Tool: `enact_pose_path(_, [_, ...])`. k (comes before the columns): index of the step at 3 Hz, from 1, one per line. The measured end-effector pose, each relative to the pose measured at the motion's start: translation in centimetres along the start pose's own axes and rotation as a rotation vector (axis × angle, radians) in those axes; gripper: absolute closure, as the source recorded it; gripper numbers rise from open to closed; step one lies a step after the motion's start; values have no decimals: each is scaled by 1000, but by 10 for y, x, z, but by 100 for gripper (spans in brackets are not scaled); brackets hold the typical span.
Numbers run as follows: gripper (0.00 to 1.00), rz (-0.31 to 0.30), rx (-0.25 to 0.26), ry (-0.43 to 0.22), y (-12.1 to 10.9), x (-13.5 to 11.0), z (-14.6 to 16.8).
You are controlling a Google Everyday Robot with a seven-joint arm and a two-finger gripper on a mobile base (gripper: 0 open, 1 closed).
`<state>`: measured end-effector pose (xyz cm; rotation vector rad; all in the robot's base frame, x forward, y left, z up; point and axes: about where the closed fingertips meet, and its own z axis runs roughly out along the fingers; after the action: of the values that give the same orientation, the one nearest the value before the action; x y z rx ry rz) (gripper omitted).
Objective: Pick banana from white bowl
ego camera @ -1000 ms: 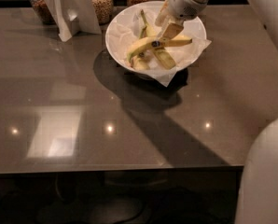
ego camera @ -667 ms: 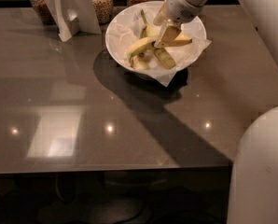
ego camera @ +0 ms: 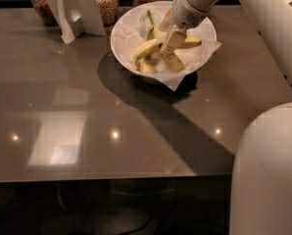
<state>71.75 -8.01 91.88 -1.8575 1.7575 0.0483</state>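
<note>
The white bowl (ego camera: 131, 31), lined with white paper, stands at the back middle of the dark table. Several bananas lie in it: a yellow-green one (ego camera: 145, 49) on the left with a green stem pointing up, and a yellow one (ego camera: 191, 43) on the right. I cannot make out a blue sticker on any of them. My gripper (ego camera: 171, 43) reaches down from the upper right into the middle of the bowl, right among the bananas and touching or nearly touching them. It hides part of the fruit.
Glass jars of grain (ego camera: 107, 1) stand behind the bowl at the table's back edge. A white card stand (ego camera: 72, 9) is at the back left. My arm's large white body (ego camera: 268, 170) fills the lower right. The table's front edge (ego camera: 111, 177) is near.
The gripper stays over the bananas in the bowl, shifted only slightly. The near part of my arm has grown larger at the lower right. The bowl and the bananas have not visibly moved.
</note>
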Motion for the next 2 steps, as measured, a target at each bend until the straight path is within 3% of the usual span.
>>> enact_pose_path(1, [46,12,-11,-5,0,2,8])
enact_pose_path(2, [57,17,-19,-6,0,3,12])
